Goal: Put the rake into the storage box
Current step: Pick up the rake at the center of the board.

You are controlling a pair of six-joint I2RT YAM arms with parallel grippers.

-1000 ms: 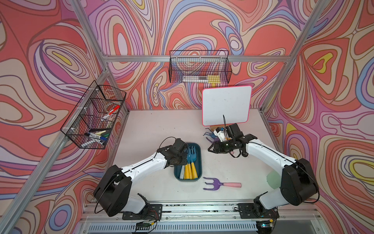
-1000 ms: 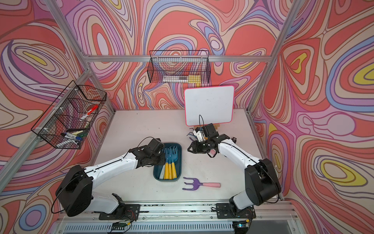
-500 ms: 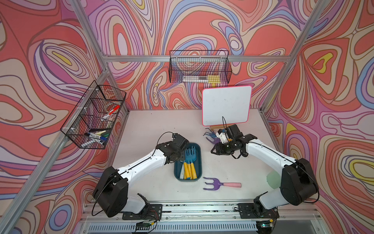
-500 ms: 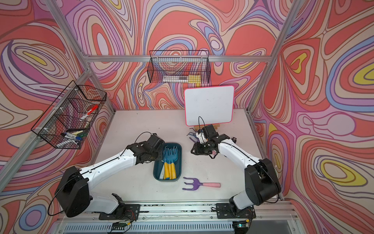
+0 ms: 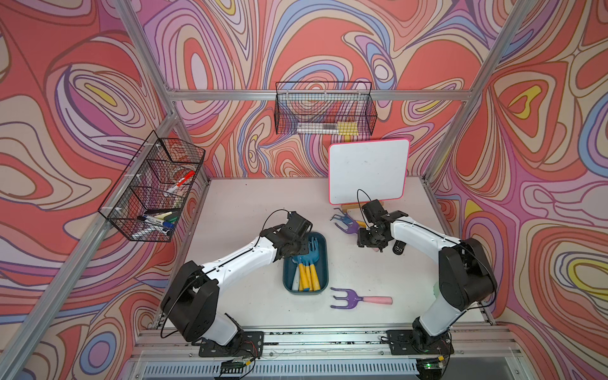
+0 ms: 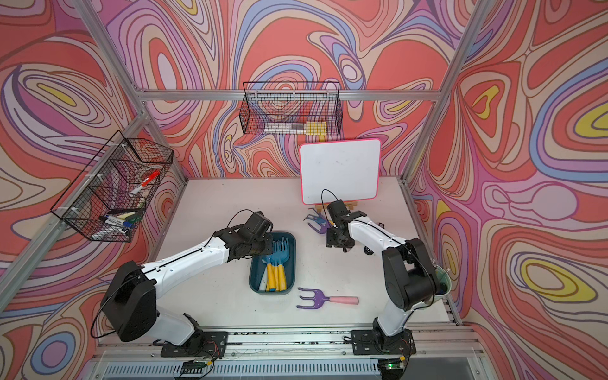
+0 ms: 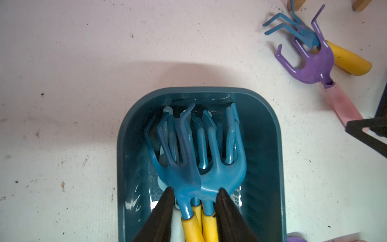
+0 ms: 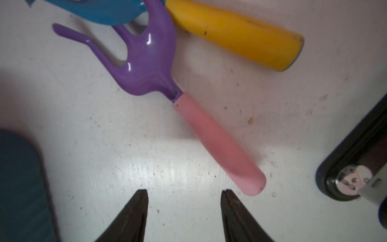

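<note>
Teal storage box (image 5: 325, 263) already holds several blue rakes (image 5: 312, 256). My left pincer (image 7: 195, 189) straddles their necks, can't tell if it's gripping. My right pincer (image 8: 184, 191) is apart, empty, just short of the purple rake (image 8: 219, 144), tangled with a yellow-handled rake (image 8: 234, 35) near the whiteboard (image 5: 367, 171). Second purple rake (image 5: 360, 300) waits on the tabletop (image 5: 250, 204) beside the box.

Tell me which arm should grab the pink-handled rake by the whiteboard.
Right: the right fingers hang open beside that rake; the left fingers straddle blue rakes in the storage box.
</note>
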